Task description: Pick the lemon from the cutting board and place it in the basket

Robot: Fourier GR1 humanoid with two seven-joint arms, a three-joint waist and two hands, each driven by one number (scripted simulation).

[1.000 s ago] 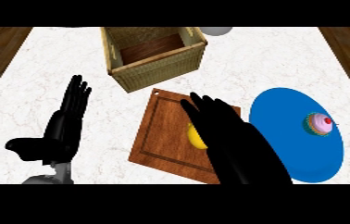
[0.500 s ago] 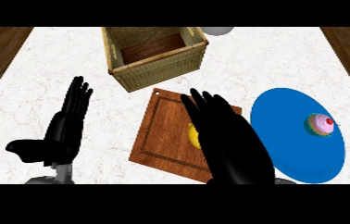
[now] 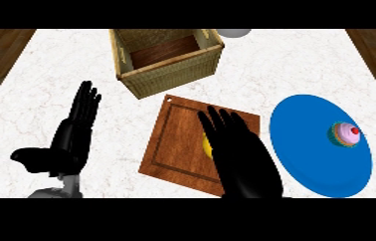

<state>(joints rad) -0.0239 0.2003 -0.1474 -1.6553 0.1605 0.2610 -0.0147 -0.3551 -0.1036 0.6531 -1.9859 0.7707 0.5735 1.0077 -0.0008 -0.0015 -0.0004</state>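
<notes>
A yellow lemon (image 3: 208, 143) lies on the wooden cutting board (image 3: 176, 140) in the middle of the counter. Only a sliver of it shows at the left edge of my right hand (image 3: 238, 153). That hand hovers over the lemon with its fingers straight and pointing away from me, hiding most of the fruit. The woven basket (image 3: 172, 73) stands just beyond the board, its inside showing a wooden bottom. My left hand (image 3: 73, 135) rests open at the lower left, fingers up, well apart from the board.
A blue plate (image 3: 308, 150) lies to the right of the board with a pink cupcake (image 3: 345, 134) on it. A pale round object (image 3: 235, 32) sits at the far edge behind the basket. The counter top is white marble.
My right hand has slid a little to the left and back toward me over the lemon, covering more of it. The left hand has stayed put.
</notes>
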